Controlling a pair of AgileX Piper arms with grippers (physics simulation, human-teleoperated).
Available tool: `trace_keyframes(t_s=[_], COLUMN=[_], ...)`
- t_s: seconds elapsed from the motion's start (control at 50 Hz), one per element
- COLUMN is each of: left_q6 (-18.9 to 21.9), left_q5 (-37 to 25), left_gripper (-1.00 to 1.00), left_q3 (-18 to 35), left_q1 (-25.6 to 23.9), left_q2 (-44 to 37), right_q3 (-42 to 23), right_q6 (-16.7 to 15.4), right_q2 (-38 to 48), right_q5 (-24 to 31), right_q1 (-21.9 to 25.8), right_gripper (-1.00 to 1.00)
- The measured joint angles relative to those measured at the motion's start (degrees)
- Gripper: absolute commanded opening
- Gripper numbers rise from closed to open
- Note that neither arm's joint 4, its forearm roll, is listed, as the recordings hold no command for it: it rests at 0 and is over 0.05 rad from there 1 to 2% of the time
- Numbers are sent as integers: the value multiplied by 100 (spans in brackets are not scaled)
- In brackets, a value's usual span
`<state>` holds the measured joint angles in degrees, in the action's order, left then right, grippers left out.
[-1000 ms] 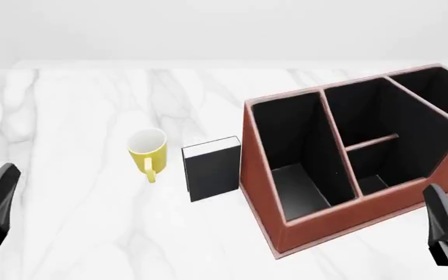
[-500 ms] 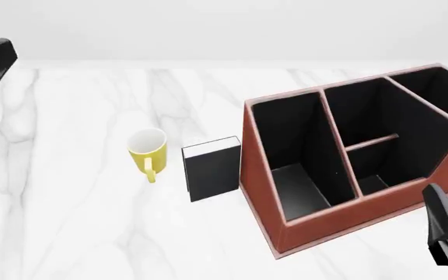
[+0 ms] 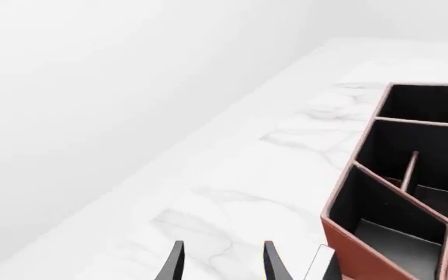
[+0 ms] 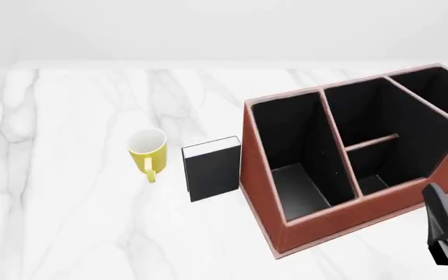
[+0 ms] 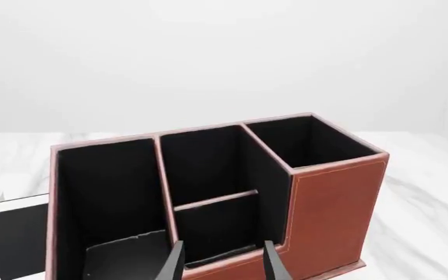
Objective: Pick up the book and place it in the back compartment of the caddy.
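The black book (image 4: 212, 170) stands upright on the table between the yellow mug (image 4: 147, 153) and the reddish-brown caddy (image 4: 265, 192), close to the caddy's left wall. The back compartment (image 4: 374, 184) is the small cell of the divided pair, beside the low wall; it also shows in the right wrist view (image 5: 216, 230). My right gripper (image 4: 447, 230) is open at the caddy's near right corner, and its wrist view looks into the caddy (image 5: 333, 204). My left gripper (image 3: 224, 265) is open, out of the front view, high over the table. The book's white edge (image 3: 318, 265) shows beside the caddy (image 3: 349, 242).
The mug stands left of the book with its handle toward me. White marble table (image 4: 76, 221) stretches left and in front. A long narrow cell (image 4: 294, 163) and a far right cell (image 4: 442, 99) flank the divided pair. A white wall stands behind the table.
My left gripper rose from the lower left to the upper left and then left the front view. The right gripper, book, mug and caddy have not moved.
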<state>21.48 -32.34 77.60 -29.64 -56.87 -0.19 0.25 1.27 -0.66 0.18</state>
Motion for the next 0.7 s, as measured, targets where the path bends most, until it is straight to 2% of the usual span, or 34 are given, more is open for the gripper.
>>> trace_keyframes(t_s=[0.16, 0.26, 0.44, 0.7], left_q6=[226, 335, 436, 453], left_q5=[-684, -899, -1080, -1054], left_gripper=[100, 100, 100, 100], left_q3=[916, 1188, 1261, 1054], left_q1=[-233, -307, -530, -774], left_q2=[-669, -1008, -1386, -1797], right_q3=[0, -1, 1, 2], right_q6=[-3, 0, 3, 5], right_q2=[-13, -21, -17, -6], right_q5=[11, 17, 13, 3], right_q1=[7, 9, 12, 13], right_gripper=[100, 100, 100, 100])
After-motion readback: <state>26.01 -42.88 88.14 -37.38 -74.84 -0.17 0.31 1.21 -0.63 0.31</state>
